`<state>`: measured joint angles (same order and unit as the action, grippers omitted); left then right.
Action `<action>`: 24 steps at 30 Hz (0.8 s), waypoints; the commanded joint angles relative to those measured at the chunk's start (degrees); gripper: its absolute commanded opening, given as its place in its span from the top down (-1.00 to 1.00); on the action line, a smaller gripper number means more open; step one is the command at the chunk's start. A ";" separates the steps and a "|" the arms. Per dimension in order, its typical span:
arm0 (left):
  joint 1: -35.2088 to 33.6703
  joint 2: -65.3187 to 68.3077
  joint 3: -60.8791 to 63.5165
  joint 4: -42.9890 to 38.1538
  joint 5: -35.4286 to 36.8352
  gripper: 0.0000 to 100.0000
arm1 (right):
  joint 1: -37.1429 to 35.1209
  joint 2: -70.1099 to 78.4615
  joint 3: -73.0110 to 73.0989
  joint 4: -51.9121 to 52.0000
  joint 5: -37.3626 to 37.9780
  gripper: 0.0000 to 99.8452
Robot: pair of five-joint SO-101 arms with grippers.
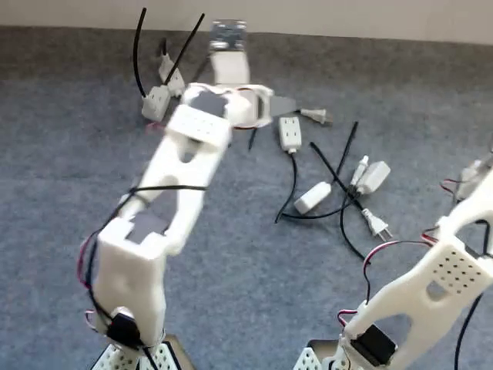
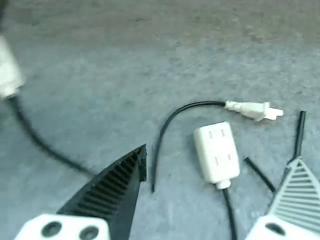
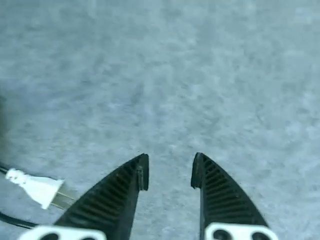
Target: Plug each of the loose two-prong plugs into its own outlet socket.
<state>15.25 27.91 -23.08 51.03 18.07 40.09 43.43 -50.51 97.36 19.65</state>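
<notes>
The left arm stretches across the grey carpet-like table surface (image 1: 231, 254) toward 12 o'clock, and the left gripper (image 2: 222, 155) is spread wide with nothing between its fingers: one black ribbed finger (image 2: 117, 187) and one pale grey ribbed finger (image 2: 298, 192) stand on either side of a white two-socket outlet block (image 2: 216, 153) lying flat on the surface below. In the high view this block (image 1: 290, 132) lies just past the table's centre toward 1 o'clock, with a black cord trailing from it toward 6 o'clock. A white two-prong plug on a black cord (image 2: 247, 109) lies loose near the block, not touching it; in the high view it sits at roughly 2 o'clock from the block (image 1: 316, 116). The right gripper (image 3: 170, 157) hangs over bare surface with its two black fingers partly apart and nothing held. A second white two-prong plug (image 3: 37, 189) lies loose near it, prongs bare. Two white outlet blocks on black cords (image 1: 158, 96) lie at 11 o'clock, and another white pair (image 1: 362, 181) lies at 3 o'clock from the centre.
</notes>
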 commanded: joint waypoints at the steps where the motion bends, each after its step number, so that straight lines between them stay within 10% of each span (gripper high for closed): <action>1: 3.47 15.25 -25.63 5.54 -0.09 0.19 | 3.74 -4.35 -2.51 1.10 -0.18 0.69; 12: 3.03 46.90 -72.75 29.71 14.33 0.25 | 5.41 1.89 -2.86 1.01 -0.09 0.69; 17: 2.42 49.10 -71.96 29.80 22.42 0.47 | 6.46 6.20 -3.12 1.01 -0.09 0.69; 24: 5.05 49.27 -71.52 31.30 15.30 0.49 | 7.16 8.57 -3.12 1.01 1.93 0.69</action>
<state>17.98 78.20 -92.26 80.75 36.62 46.77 53.36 -51.03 97.36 19.82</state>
